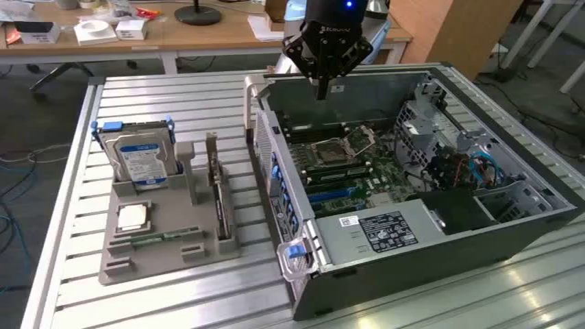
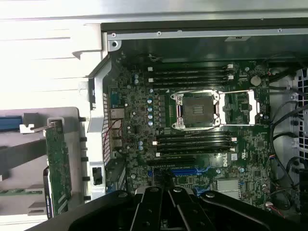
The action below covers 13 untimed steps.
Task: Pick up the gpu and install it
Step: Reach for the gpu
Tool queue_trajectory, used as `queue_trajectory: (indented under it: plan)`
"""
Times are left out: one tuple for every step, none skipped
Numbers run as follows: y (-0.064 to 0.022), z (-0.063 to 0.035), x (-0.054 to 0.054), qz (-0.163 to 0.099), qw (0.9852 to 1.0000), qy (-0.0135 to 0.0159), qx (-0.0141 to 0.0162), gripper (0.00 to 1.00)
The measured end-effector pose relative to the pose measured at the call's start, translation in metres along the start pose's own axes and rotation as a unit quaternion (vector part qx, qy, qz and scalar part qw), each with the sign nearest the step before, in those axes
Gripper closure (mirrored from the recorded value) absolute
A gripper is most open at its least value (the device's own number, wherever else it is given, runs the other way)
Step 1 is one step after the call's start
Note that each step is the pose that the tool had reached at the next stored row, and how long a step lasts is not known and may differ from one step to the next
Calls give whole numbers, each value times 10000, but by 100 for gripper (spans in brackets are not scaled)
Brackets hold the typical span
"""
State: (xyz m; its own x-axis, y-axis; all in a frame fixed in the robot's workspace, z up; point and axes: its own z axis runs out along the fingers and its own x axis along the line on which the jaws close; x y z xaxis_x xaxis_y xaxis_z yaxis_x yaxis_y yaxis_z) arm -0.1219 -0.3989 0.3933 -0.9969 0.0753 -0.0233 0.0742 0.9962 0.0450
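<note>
Hovering over open computer case (image 1: 412, 277), gripper (image 1: 322, 93) pressed together, empty; gpu (image 1: 218, 195) upright in gray holder (image 1: 151, 255).

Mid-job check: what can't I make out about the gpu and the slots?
gpu face: exterior view, card stands edge-on in its holder.
Motherboard past the blue slot: wrist view, the claw covers it.
Power supply label text: exterior view, too small.

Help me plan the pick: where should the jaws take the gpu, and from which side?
Take the gpu by its upper long edge, near the middle, probably best straight from above, jaws pinching its two flat faces. It stands on edge in a slot of the grey holder, lower edge seated, top clear.
</note>
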Motion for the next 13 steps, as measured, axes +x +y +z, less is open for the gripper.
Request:
queue_trajectory:
  plan:
    - [0, 0, 0, 0, 10000, 0, 0, 90]
    - [0, 0, 0, 0, 10000, 0, 0, 90]
    - [0, 0, 0, 0, 10000, 0, 0, 90]
    - [0, 0, 0, 0, 10000, 0, 0, 90]
    - [0, 0, 0, 0, 10000, 0, 0, 90]
    - [0, 0, 0, 0, 10000, 0, 0, 90]
    - [0, 0, 0, 0, 10000, 0, 0, 90]
    - [0, 0, 0, 0, 10000, 0, 0, 90]
    - [0, 1, 2, 0, 10000, -1, -1, 90]
    - [0, 1, 6, 1, 10000, -1, -1, 90]
    - [-1, 1, 12, 1, 10000, -1, -1, 90]
    - [-2, 0, 20, 0, 10000, 0, -1, 90]
    - [-2, 0, 27, 0, 10000, 0, 0, 90]
